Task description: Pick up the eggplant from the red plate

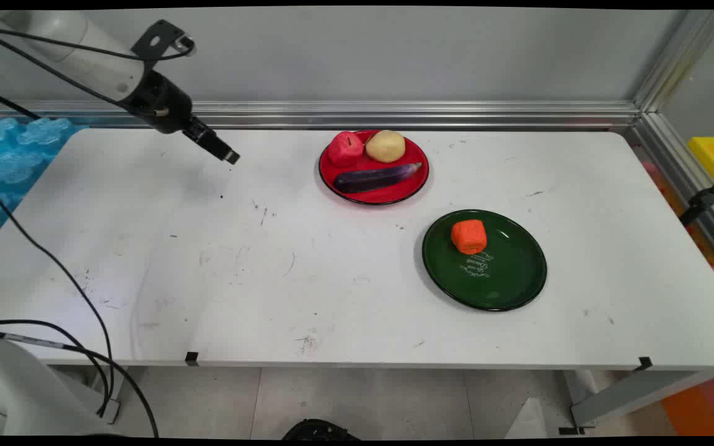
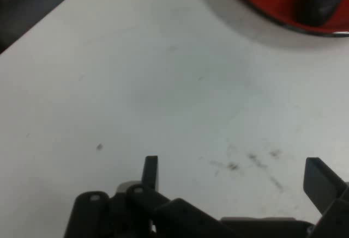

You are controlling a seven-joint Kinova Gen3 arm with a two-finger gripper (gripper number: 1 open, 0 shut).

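Two fingers spread apart, your gripper (image 1: 231,157) hung tilted over the table (image 1: 208,260), left of the red plate (image 1: 332,179).

From my hand view the red plate (image 2: 272,1) is cut off by the top edge, and the dark thing (image 2: 324,1) lying on it, probably the eggplant, is cropped and blurred. In the main view I can't read the pale lettering (image 1: 480,265) on the green plate (image 1: 506,279), and the yellow box (image 1: 713,158) at the right is cut by the edge.
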